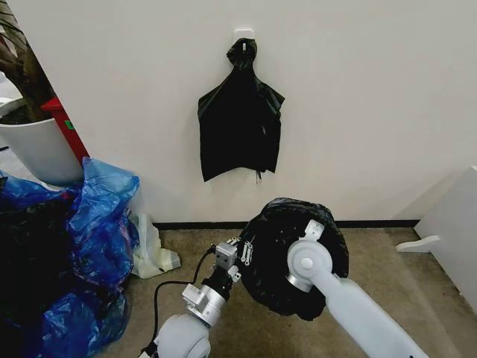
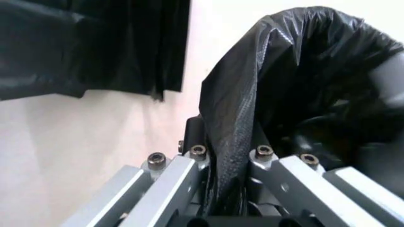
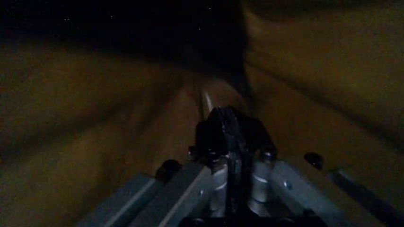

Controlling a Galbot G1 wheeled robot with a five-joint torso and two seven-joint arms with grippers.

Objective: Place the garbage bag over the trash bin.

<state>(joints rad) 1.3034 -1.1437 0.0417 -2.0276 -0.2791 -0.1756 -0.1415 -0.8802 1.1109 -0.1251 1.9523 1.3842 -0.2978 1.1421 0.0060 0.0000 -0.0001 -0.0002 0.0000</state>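
Garbage bag hides trash bin; left claw clenched on bag; right claw pinched together in darkness.

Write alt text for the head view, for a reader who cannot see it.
The garbage bag drapes over the trash bin on the floor; the left gripper pinches its edge and the right arm reaches inside. A bundle of black bags hangs on the wall above.

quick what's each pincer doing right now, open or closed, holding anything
Left pincer: closed on the garbage bag at its edge.
Right pincer: closed, inside the bag-covered trash bin.
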